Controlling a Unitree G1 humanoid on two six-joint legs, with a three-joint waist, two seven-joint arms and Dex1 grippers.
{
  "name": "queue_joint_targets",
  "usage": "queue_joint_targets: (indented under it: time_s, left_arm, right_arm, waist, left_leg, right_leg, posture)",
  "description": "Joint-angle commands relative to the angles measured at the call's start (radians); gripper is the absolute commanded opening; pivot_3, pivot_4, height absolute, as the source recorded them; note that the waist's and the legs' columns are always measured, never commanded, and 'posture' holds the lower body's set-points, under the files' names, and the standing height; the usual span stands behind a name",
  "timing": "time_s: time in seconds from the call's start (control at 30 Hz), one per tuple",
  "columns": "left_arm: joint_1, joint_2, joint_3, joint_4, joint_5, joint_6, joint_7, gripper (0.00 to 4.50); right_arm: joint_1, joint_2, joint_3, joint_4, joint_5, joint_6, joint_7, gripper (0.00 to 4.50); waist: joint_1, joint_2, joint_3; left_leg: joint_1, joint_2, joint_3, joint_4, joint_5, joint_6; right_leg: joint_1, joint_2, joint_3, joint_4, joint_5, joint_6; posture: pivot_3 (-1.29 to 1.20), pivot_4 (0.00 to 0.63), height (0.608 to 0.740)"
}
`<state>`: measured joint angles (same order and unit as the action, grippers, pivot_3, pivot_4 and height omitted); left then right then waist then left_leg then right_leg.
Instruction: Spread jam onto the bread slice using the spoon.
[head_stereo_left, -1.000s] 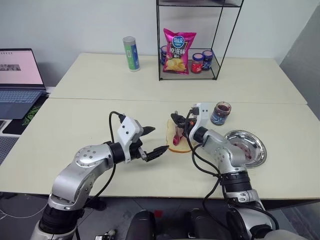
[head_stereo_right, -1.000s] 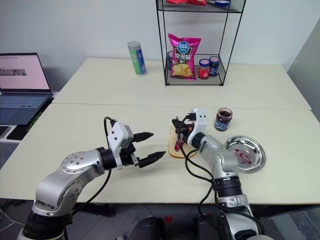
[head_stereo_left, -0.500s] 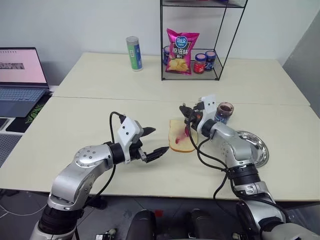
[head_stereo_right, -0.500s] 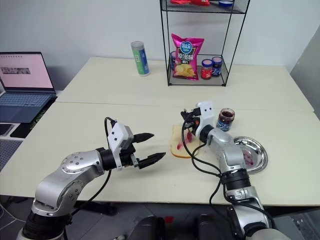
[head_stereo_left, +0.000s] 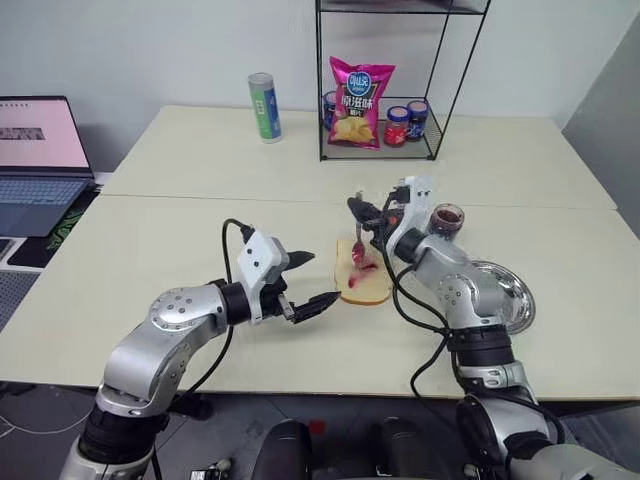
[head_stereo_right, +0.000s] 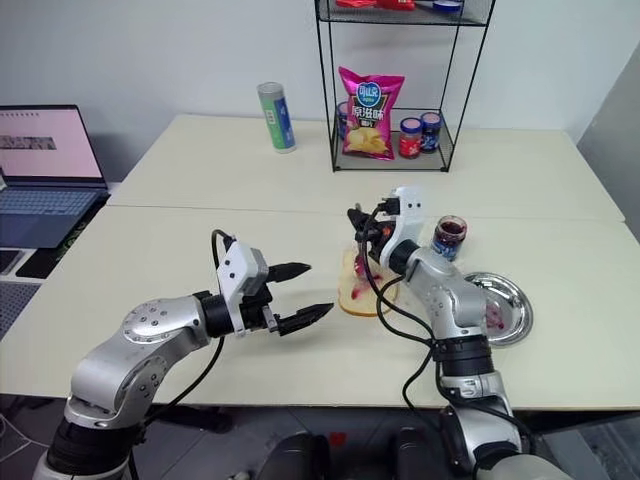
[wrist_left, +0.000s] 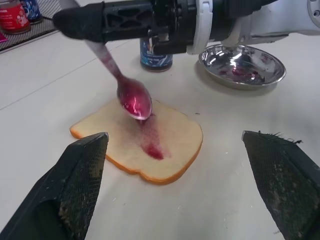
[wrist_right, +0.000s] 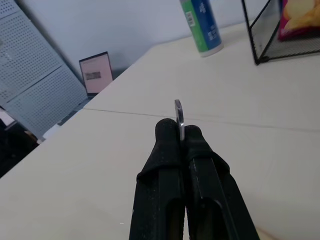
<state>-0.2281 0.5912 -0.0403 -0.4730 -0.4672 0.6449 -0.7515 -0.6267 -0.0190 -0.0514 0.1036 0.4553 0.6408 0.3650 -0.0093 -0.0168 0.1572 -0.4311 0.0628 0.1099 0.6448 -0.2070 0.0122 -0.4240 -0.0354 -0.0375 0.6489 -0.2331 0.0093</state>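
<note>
My left gripper hangs nearest to me, well above the pale table, its two black fingers spread wide with nothing between them. It points toward the bread slice but stops short of it, a strip of bare tabletop between the fingertips and the crust.

Just beyond, the bread slice lies flat on the table, tan with a golden crust, and a streak of red jam runs down its middle.

My right gripper is above the far edge of the bread, its fingers pressed tight together on the handle of the spoon. The spoon hangs down from that grip at a slant, and its bowl, coated glossy red, sits right at the top end of the jam streak; I cannot tell whether the bowl is touching the bread or hovering just off it.

To the right of the bread, near my right forearm, a round steel plate rests on the table with red smears in it. Behind the plate stands a small clear glass jar, open, dark with jam.

Farther back, a black wire rack holds a pink bag of crisps and small jars with red and blue lids. A green-and-white canister stands left of the rack, and a laptop sits open at the far left.
</note>
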Motion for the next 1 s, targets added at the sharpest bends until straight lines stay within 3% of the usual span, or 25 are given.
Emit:
queue_joint_targets:
  time_s: [0.03, 0.73, 1.0]
  left_arm:
    - [-0.007, 0.002, 0.001, -0.022, 0.0, -0.02, 0.001, 4.5]
    - [-0.023, 0.0, -0.002, -0.014, 0.005, -0.019, 0.007, 4.5]
    - [-0.028, -0.003, -0.005, -0.007, 0.005, -0.023, 0.002, 4.5]
  right_arm:
    - [0.03, -0.005, 0.019, -0.011, -0.015, -0.016, 0.004, 0.01]
    - [-0.044, -0.051, 0.0, 0.083, -0.134, -0.194, -0.064, 0.01]
    - [-0.033, 0.014, -0.051, 0.005, 0.011, -0.04, -0.061, 0.01]
  waist:
    - [0.001, 0.0, 0.0]
    - [-0.002, 0.0, 0.0]
    - [-0.01, 0.0, 0.0]
  left_leg:
    - [0.0, 0.0, 0.0, 0.0, 0.0, 0.0]
    - [0.0, 0.0, 0.0, 0.0, 0.0, 0.0]
    - [0.0, 0.001, 0.0, 0.0, 0.0, 0.0]
  right_leg:
    - [0.0, 0.0, 0.0, 0.0, 0.0, 0.0]
    - [0.0, 0.0, 0.001, 0.0, -0.001, 0.002]
    - [0.0, 0.001, 0.001, 0.0, 0.0, 0.0]
  posture:
    - [0.0, 0.15, 0.74]
    - [0.0, 0.15, 0.74]
    - [0.0, 0.15, 0.74]
